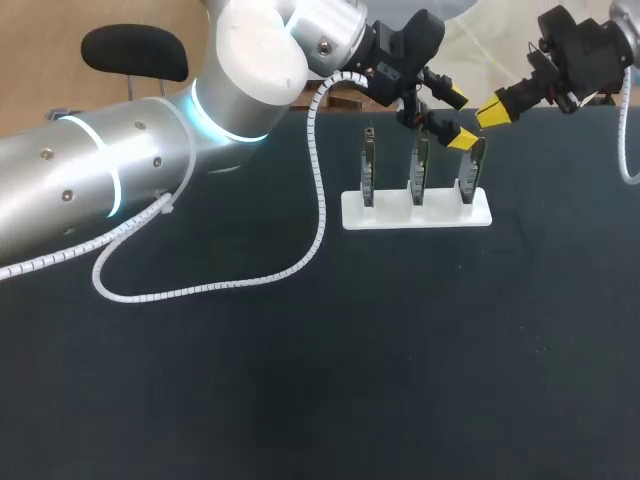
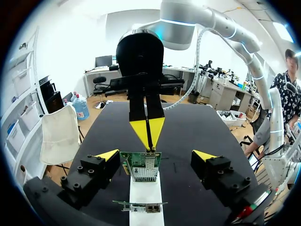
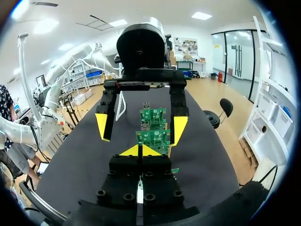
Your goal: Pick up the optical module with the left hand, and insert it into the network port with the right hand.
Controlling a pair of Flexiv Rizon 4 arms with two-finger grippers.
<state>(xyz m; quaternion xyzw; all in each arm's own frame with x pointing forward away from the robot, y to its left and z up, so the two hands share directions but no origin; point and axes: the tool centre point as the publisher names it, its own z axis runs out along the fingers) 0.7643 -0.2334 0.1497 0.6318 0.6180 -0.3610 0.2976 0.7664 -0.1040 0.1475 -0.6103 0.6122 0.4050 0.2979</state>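
While my left gripper (image 1: 458,118) hangs over the far end of the white stand (image 1: 380,215), its two yellow fingers are spread wide, one on each side of the last green card (image 1: 472,165), and they hold nothing. My right gripper (image 1: 492,112) comes in from the other side. Its yellow tips are pressed tight together, pointing at the top edge of that same card, and I see nothing between them. Two more green cards (image 1: 366,170) stand in a row on the stand, on the dark table (image 1: 300,380). I cannot find a loose optical module anywhere. On the last card sits a small silver box (image 2: 143,173), which looks like the network port. The module may already be inside it, but the port's mouth is too small to tell. So either the module is in and the right tips are at its end, or it is somewhere I cannot see. No picture settles which.
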